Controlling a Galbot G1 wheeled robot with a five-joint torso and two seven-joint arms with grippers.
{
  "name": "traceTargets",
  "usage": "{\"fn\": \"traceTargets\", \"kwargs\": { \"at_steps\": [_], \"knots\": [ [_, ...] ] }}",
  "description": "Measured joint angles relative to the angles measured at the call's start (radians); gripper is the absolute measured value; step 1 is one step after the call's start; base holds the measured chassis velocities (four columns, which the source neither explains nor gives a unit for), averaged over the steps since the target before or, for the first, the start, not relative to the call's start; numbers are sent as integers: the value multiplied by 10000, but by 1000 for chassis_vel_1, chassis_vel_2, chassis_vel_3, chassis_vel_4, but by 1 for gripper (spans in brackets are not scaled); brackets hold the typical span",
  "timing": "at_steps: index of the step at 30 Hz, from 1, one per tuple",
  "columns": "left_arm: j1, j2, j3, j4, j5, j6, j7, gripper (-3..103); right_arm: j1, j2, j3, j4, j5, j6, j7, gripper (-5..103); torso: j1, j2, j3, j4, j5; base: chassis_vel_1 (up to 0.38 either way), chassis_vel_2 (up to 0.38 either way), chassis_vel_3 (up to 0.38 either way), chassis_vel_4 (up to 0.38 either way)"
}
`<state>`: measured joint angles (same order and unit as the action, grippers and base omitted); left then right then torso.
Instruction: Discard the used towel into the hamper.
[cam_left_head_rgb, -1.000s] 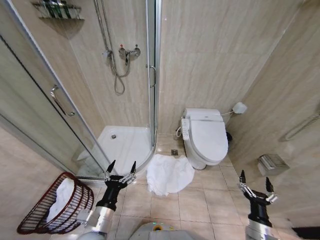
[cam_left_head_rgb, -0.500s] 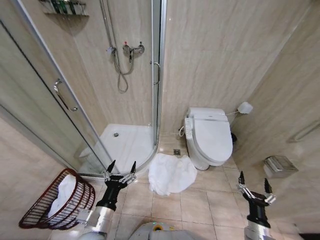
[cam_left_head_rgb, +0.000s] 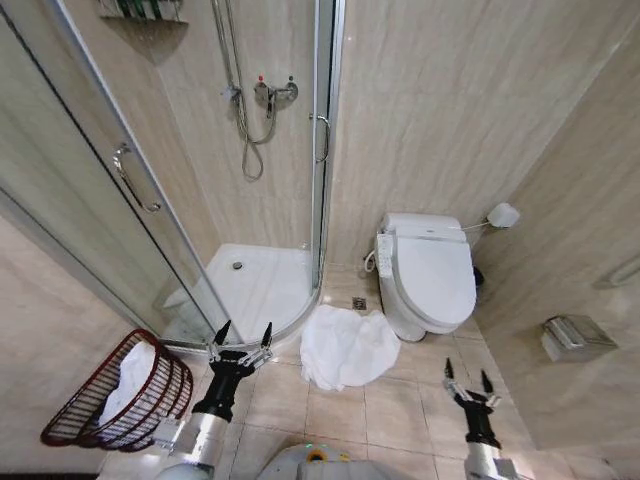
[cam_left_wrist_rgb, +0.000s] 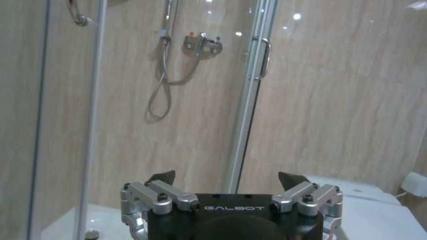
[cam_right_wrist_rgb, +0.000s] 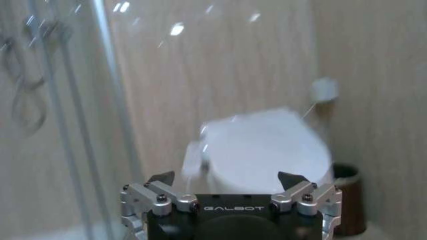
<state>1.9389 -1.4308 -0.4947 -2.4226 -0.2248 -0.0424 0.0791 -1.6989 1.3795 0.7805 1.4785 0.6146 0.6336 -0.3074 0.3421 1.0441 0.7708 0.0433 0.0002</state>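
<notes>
Change noted: across the last second the whole head view has shifted, the toilet (cam_left_head_rgb: 430, 280) and shower door (cam_left_head_rgb: 322, 170) sliding rightward and the scene sitting slightly higher, which is read as camera and base motion, not as movement of the fixtures; the right gripper (cam_left_head_rgb: 465, 378) now shows lower and further inward than before, while the left gripper (cam_left_head_rgb: 243, 340) is held at the same spot in view. Meaning for the task: nothing has been grasped, and the approach is judged to be under way only. Towel (cam_left_head_rgb: 345, 345): white, crumpled on the floor tiles between the shower tray (cam_left_head_rgb: 255, 285) and the toilet base, just beside both. Hamper (cam_left_head_rgb: 75, 425): dark ribbed basket, tilted on the floor at the robot's left, white cloth already inside. Jaws: both grippers spread wide and empty, as confirmed in the wrist views (cam_left_wrist_rgb: 227, 182) (cam_right_wrist_rgb: 227, 180). Edges: curved tray lip and glass door close on the towel's left side, toilet bowl on its right. Open room: bare tiles in front of the towel, between the two arms, with a free strip leading leftward toward the hamper.
</notes>
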Motion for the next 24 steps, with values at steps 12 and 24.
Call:
{"fn": "traceTargets", "kwargs": {
  "at_steps": [12,24],
  "knots": [
    [0,0,0,0,0,0,0,100,-28,127,139,523,-694,-21,395,100,-267,-596,-334,0,-2,0,0,0,0],
    [0,1,0,0,0,0,0,100,19,191,324,328,-755,700,343,100,-525,-1150,-628,0,-1,0,0,0,0]
  ]
}}
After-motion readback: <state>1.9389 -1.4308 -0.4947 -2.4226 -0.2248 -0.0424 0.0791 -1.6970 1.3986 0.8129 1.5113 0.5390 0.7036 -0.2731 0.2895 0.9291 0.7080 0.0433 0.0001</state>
